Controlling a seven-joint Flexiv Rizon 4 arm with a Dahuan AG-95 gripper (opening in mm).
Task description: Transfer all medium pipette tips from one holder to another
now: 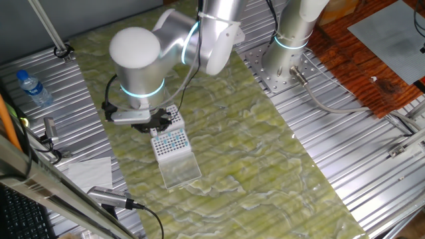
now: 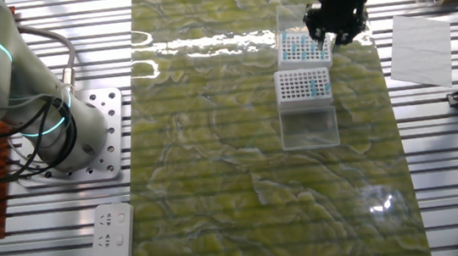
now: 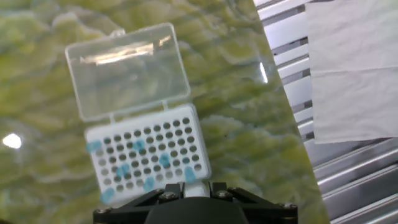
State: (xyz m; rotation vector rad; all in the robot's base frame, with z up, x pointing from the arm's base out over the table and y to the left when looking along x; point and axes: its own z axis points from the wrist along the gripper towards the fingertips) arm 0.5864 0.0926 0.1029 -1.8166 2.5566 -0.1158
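medium pipette tips (image 3: 138, 145): light-blue tops, upright. a few scattered across the white rack (image 3: 148, 154) just ahead of the jaws; a few more sit in the second rack (image 2: 301, 46) beside it.

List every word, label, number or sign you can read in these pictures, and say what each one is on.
None can be read.
Water bottle: it has a label band, too small and blurred to read.
White power strip: no legible marking.
White racks and clear lid: no print visible.
White paper sheet: looks blank.
End effector: no lettering shows.
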